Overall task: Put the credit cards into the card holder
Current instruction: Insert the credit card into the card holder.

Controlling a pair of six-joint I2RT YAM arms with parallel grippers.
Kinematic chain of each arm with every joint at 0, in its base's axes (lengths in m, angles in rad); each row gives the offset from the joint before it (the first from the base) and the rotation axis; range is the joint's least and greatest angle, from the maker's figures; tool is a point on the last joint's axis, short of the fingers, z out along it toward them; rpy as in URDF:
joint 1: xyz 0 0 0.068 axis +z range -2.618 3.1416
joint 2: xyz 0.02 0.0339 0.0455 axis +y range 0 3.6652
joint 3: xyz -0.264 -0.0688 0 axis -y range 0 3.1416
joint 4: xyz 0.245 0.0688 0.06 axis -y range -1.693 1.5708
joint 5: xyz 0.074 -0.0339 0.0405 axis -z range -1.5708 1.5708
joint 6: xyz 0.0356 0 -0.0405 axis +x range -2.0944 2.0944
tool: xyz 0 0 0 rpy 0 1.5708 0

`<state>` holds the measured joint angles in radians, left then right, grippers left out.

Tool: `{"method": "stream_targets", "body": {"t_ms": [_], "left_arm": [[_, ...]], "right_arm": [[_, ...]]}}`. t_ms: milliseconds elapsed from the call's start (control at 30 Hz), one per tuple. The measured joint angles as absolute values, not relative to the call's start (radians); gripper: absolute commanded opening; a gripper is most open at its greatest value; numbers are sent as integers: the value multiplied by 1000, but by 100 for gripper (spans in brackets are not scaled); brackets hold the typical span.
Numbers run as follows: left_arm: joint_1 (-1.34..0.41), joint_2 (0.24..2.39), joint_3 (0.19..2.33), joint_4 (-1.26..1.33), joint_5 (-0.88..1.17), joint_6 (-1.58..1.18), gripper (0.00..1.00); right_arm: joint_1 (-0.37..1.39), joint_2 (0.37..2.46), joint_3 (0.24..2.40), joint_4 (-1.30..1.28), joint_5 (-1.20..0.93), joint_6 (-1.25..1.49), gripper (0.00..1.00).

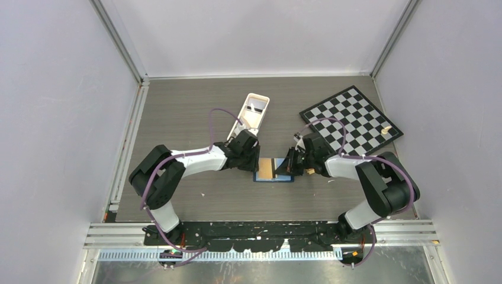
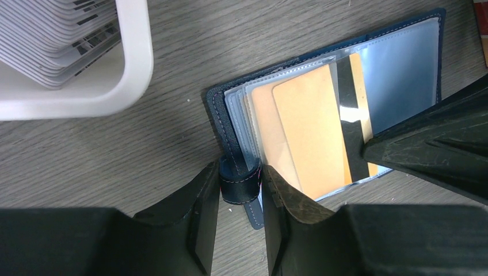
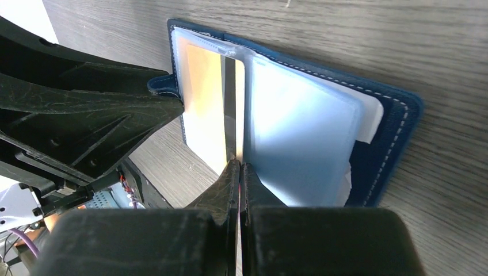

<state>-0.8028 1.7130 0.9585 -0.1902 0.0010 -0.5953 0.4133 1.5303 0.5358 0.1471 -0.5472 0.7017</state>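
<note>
Now left fingers [image 2: 208, 198] pinch strap [image 2: 240, 187] of card holder [image 2: 221, 103]; right fingers [image 3: 239, 175] clamp tan card [image 2: 308, 132] (over holder).

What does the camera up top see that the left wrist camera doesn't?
Only the top view shows the checkerboard. Only the left wrist view shows the strap of the card holder between the fingers of the left gripper. Both views show the open card holder, the black-striped tan card and the white tray.
</note>
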Motion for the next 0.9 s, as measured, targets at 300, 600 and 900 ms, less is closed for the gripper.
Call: {"method": "stream_targets", "body": {"t_ms": [300,600,900], "left_arm": [[-803,1702,937,-171,10,-603,33],[-803,1695,923,-159,28,-621,28],[-803,1694,915,-149,38,-622,26]], "right_arm": [[431,1495,557,84,-483,709,30],[450,1478,580,46,-458,706,36],[500,1499,616,36,-436,706,35]]}}
